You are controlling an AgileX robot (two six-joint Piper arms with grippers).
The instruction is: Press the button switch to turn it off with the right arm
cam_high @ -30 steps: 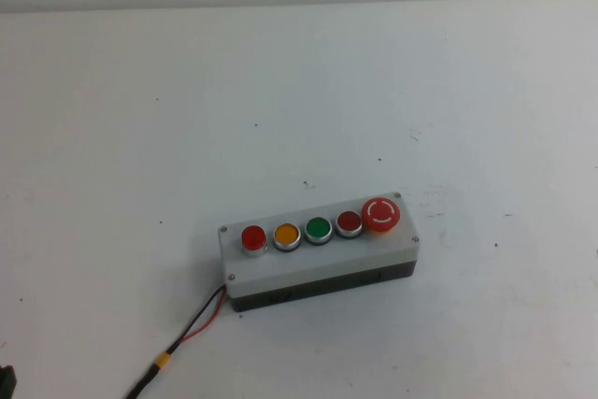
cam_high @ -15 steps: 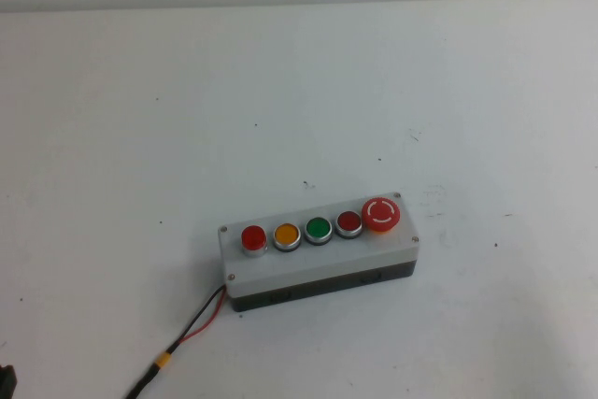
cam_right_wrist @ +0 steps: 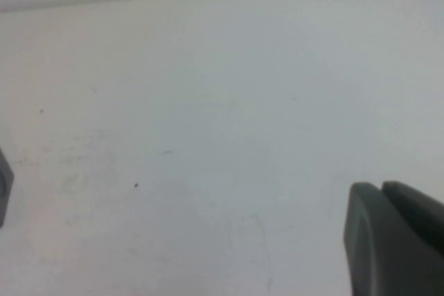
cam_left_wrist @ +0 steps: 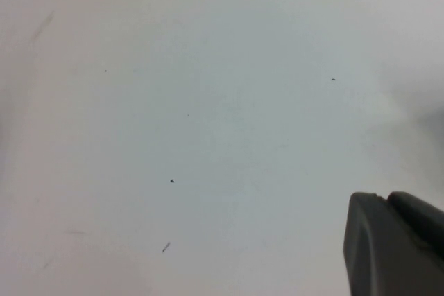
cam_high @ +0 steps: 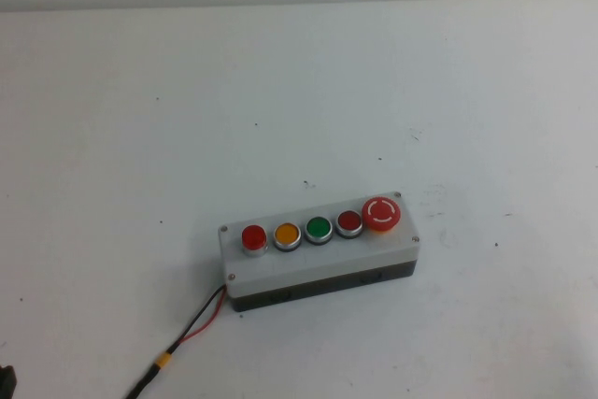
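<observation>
White table [cam_high: 140, 137] carries grey box [cam_high: 322, 268]; red button switch [cam_high: 253, 237] sits at its left end, untouched, beside an orange button [cam_high: 287, 234]. Left gripper [cam_left_wrist: 395, 247] and right gripper [cam_right_wrist: 395, 240] hover over bare table; both are closed.

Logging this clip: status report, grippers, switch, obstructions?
Left gripper and right gripper both over bare table, away from the box. Button switch untouched at grey box left end. Nothing blocking it.
</observation>
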